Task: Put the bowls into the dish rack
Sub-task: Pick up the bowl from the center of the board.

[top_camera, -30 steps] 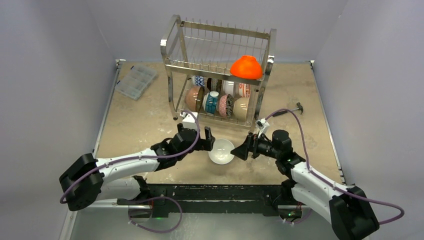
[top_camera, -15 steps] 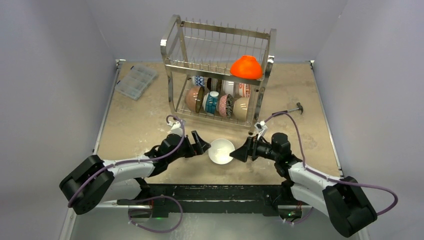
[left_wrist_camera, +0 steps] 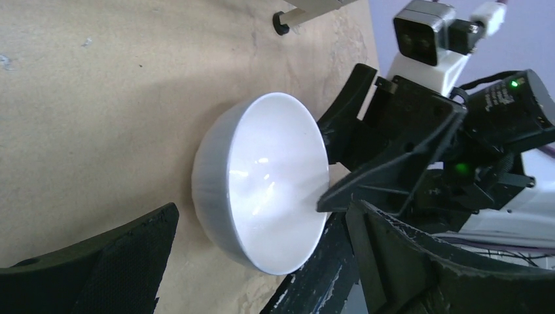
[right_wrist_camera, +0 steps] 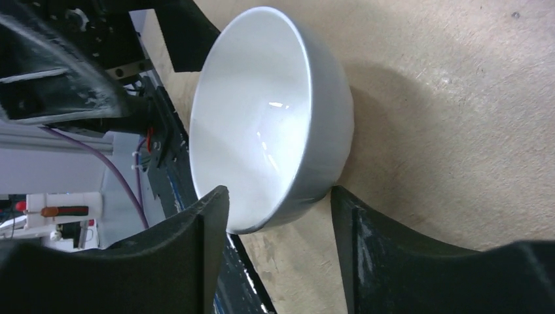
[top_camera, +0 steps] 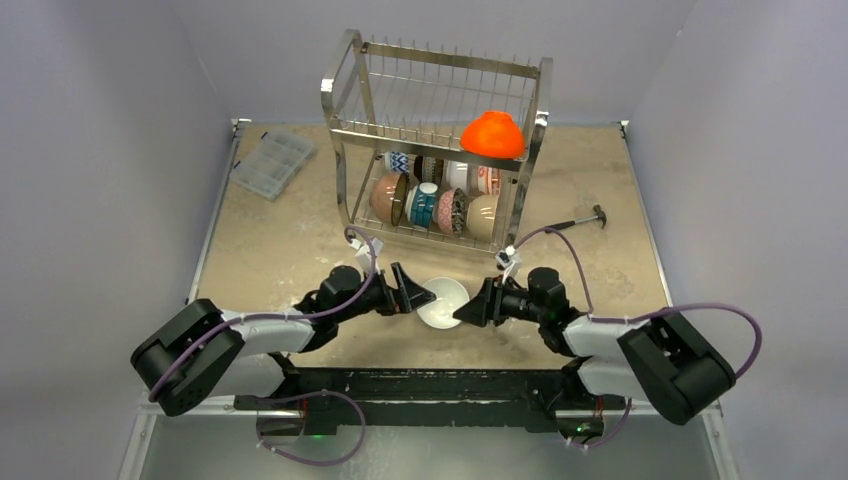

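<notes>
Our right gripper (right_wrist_camera: 278,196) has slid in on the white bowl (right_wrist_camera: 262,118) during the last second and drawn its jaws in from wide to roughly half open. One finger is now inside the bowl and the other is outside its wall, so the rim stands between them. The wrist view does not let us say whether the pads already press on the wall, so we would call this a grasp closing rather than one made. The bowl has kept its place on the table, upright. Just past the bowl, facing our tool, the left gripper (top_camera: 408,292) has come nearer, spread fully and holding nothing. Well off to the side of the tool, farther up the table, stands the dish rack (top_camera: 450,52), with an orange bowl (top_camera: 492,134) on its upper tier and more bowls (top_camera: 430,205) below. We judge the white bowl to be the last one left to load.
</notes>
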Available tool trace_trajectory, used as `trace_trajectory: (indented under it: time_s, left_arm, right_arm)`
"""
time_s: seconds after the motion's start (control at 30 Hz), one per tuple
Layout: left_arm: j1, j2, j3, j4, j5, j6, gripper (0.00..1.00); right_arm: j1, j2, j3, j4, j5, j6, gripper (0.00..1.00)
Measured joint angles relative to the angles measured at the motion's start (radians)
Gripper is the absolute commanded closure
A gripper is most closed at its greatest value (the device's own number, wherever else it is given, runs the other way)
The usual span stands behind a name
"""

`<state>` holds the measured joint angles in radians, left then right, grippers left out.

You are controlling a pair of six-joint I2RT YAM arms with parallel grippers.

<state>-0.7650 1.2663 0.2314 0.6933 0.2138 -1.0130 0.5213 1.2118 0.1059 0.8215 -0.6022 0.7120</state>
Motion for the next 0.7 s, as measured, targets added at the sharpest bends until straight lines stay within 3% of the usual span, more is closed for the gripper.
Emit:
trace_trajectory:
  time_s: [0.27,0.43,0.7]
  left_arm:
    - [0.0,0.003,0.0,0.051,0.045,-0.001,0.01]
    - [0.0,-0.01,-0.006,0.057,0.045,-0.001,0.01]
    - [0.0,-0.041,-0.022,0.077,0.045,-0.001,0.01]
  right_arm:
    - [0.017,0.091,0.0,0.095,0.014,0.023,0.81]
    - [0.022,0.087,0.0,0.067,0.035,0.003,1.0]
    - [0.022,0.002,0.0,-0.007,0.072,-0.028,1.0]
